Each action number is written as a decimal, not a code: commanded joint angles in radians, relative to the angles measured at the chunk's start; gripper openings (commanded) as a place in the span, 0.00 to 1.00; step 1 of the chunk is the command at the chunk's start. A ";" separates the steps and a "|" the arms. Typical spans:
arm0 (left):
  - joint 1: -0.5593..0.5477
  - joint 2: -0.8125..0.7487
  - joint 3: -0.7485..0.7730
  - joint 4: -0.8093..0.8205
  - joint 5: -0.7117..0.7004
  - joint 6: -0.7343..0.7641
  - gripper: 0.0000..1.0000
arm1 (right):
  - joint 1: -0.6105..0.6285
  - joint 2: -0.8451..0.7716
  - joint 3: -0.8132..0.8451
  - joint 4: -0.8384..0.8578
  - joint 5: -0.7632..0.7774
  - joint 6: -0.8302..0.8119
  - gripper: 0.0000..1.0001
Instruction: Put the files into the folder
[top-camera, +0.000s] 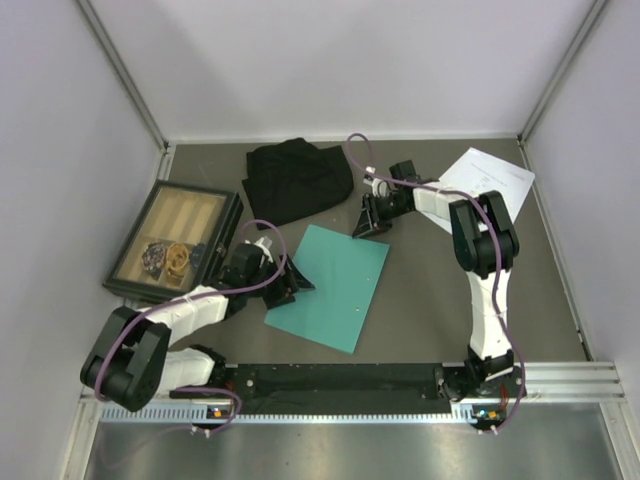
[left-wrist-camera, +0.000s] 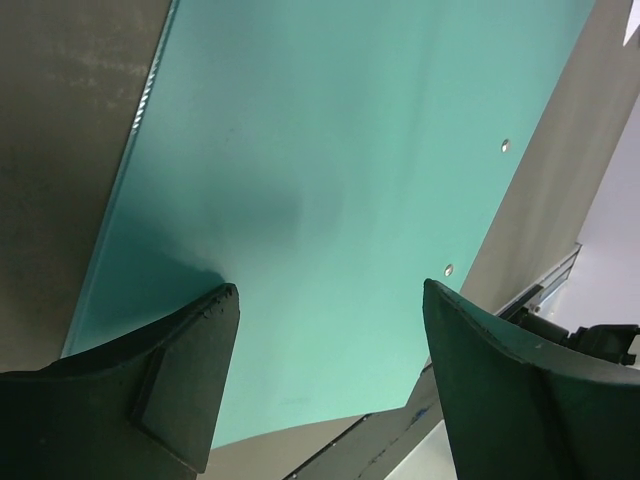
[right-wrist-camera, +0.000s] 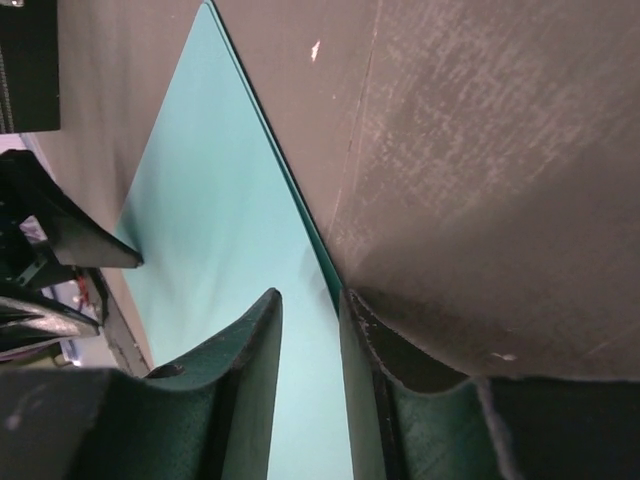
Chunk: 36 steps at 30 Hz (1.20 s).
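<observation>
The teal folder (top-camera: 335, 285) lies flat and closed mid-table. My left gripper (top-camera: 297, 283) rests low at its left edge, open wide; in the left wrist view the folder (left-wrist-camera: 330, 150) fills the space between the spread jaws of that gripper (left-wrist-camera: 330, 290). My right gripper (top-camera: 368, 228) is down at the middle of the folder's far edge. In the right wrist view this gripper (right-wrist-camera: 310, 292) has its jaws a narrow gap apart, one finger over the folder (right-wrist-camera: 220, 220) and the other on the table beside its edge. The white files (top-camera: 490, 178) lie at the far right, partly under the right arm.
A black cloth (top-camera: 298, 180) is bunched at the back centre. A dark-framed wooden tray (top-camera: 200, 189) with small items sits at the left. Pale walls close in the table on three sides, and a metal rail runs along the near edge.
</observation>
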<state>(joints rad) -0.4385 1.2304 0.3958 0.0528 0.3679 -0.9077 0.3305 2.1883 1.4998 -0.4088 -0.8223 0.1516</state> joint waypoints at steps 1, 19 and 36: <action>-0.009 0.044 -0.057 -0.010 -0.057 0.006 0.79 | 0.038 -0.024 -0.027 0.021 -0.045 0.020 0.32; -0.003 -0.304 0.317 -0.574 -0.426 0.044 0.98 | 0.344 -0.600 -0.212 -0.324 1.105 -0.018 0.99; 0.325 -0.232 0.457 -0.809 -0.531 -0.057 0.98 | 1.229 -0.504 -0.311 -0.360 1.549 0.077 0.67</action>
<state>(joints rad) -0.2081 1.0428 0.8894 -0.7315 -0.2119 -0.9451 1.4651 1.5787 1.1568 -0.7418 0.6159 0.2047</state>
